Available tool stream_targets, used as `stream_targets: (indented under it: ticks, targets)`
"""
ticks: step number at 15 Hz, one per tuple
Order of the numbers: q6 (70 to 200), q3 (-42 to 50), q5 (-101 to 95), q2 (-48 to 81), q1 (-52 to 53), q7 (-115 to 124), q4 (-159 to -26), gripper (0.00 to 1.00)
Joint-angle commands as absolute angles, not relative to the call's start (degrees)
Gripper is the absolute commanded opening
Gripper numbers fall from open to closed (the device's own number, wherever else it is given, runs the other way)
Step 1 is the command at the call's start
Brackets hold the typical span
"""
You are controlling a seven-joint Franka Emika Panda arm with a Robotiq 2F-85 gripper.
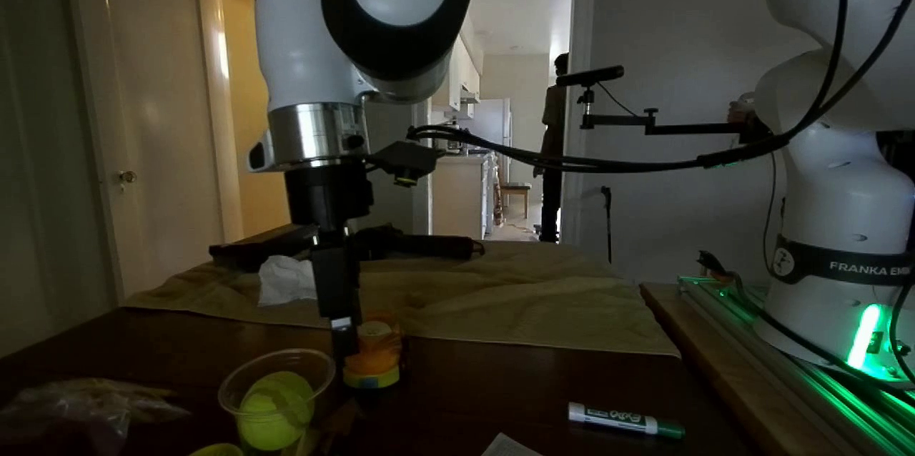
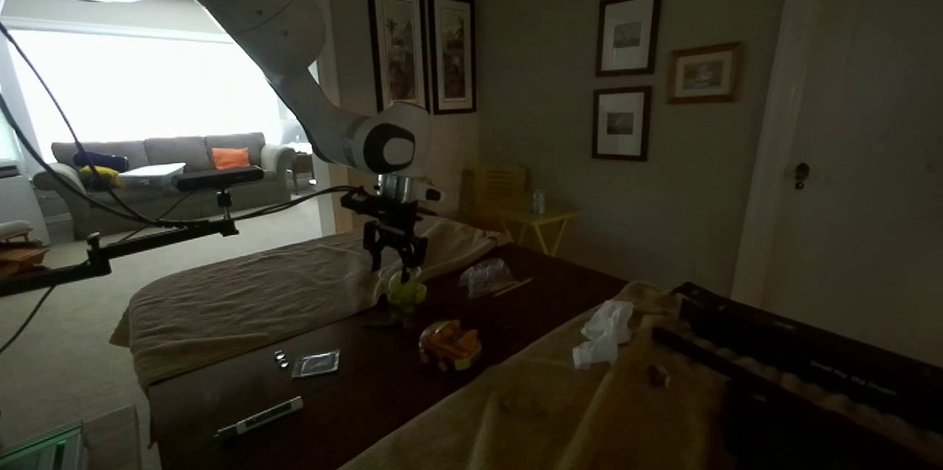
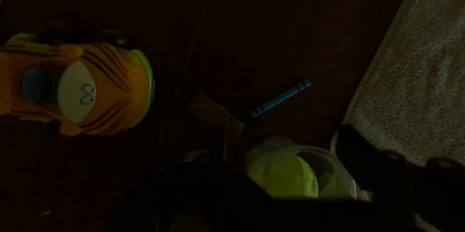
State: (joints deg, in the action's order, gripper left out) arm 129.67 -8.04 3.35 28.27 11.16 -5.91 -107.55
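Note:
A clear plastic cup [image 1: 232, 399] with a yellow-green ball [image 1: 275, 409] in it stands upright on the dark table. In both exterior views my black gripper [image 2: 391, 272] points down close by the cup. Its two fingers [image 2: 374, 258] stand apart there, and one of them overlaps the cup and ball from that side. Seen from the wrist, the ball [image 3: 283, 175] and cup rim lie between the spread jaws, partly covered by the dark gripper body. Whether a finger touches the cup, I cannot tell. An orange tiger-striped toy car [image 3: 109, 90] sits beside the cup.
A blue crayon [image 3: 281, 99] and a brown scrap [image 3: 214, 114] lie near the cup. Farther off are a marker [image 1: 622, 422], a silvery packet [image 2: 317, 363], a plastic bag [image 2: 486, 277] and white tissue [image 2: 604, 330]. Tan cloths [image 2: 250, 293] cover table parts; a black case [image 2: 796, 352] rests there.

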Motion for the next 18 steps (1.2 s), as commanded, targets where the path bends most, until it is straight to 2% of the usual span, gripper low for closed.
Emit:
stream_targets:
  ticks: [1,4,18]
  targets:
    - [127.16,-7.69,0.44,28.54,11.06,-5.50,-105.00,0.79]
    - [126.70,-7.73,-0.69,29.20,11.29,-5.79,-103.20,0.74]
    - [124.88,-8.90,-1.96,38.27,12.21,-10.59,-90.94,0.73]
